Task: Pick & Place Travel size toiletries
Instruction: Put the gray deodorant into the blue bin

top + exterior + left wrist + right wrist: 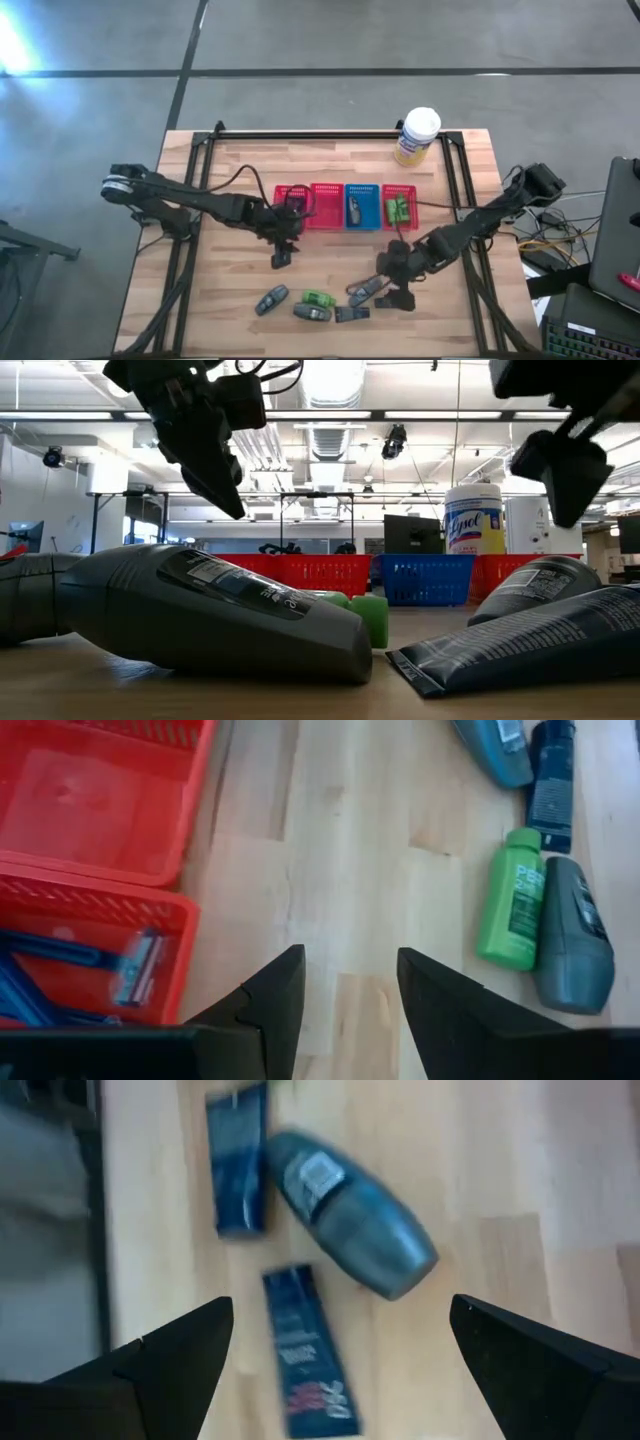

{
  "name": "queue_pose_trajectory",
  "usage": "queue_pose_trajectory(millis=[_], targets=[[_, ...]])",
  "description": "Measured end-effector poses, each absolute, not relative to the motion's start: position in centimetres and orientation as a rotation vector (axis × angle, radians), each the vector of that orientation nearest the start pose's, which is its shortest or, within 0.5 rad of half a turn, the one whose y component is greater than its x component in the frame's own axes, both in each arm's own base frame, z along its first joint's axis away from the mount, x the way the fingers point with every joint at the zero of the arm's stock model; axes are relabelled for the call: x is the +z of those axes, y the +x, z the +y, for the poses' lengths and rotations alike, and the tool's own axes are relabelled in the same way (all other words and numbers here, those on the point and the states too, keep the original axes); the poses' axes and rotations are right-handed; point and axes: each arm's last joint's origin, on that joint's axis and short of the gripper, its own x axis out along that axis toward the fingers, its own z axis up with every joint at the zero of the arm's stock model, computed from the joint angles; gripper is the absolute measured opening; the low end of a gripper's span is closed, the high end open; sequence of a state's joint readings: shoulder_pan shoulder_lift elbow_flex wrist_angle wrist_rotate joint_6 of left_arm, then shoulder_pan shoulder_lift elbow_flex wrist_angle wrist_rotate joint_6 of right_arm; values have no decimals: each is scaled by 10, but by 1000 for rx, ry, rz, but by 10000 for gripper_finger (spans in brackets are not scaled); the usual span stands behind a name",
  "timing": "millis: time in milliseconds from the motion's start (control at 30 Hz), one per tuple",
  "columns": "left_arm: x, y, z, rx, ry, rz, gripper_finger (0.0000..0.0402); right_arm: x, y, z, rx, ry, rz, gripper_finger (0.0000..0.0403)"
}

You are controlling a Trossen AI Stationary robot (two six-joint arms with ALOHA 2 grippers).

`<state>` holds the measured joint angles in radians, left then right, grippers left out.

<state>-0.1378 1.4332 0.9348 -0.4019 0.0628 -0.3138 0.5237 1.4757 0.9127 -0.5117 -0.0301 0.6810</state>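
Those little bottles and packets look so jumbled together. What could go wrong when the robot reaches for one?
The right gripper, wide open above a dark sachet lying close to a grey bottle, might nudge or catch both. The round bottle could roll away if bumped. The empty left gripper hovers near the red basket and might clip its rim.

Bare tabletop (230, 285) lies open in the lower left of the high view, and a clear strip runs between the row of baskets (345, 206) and the canister (417, 136) at upper right. The lower middle is crowded: loose toiletries (312, 305) lie close together there. The right gripper (397, 280) hangs over them, jaws spread wide; the left gripper (283, 248) blocks the baskets' left end.
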Motion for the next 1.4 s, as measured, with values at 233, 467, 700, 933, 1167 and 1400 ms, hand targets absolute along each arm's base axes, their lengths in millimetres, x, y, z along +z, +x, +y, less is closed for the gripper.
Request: queue_pose_trajectory(millis=[233,467,700,933,1167,1400], targets=[[226,277,-52,-49,-282,965,165,199,256,153,265,88,1145,368],[227,271,-63,-7,-295,972,165,191,274,162,392,-231,1104,368],[227,268,-73,-11,-320,975,165,174,284,160,369,-276,1142,363],[227,267,-77,8,-321,970,163,161,285,147,334,-265,1182,321],[227,267,-77,25,-312,965,163,143,291,152,371,-315,1196,283],[227,267,-76,38,-306,958,163,136,297,155,388,-292,1222,242]])
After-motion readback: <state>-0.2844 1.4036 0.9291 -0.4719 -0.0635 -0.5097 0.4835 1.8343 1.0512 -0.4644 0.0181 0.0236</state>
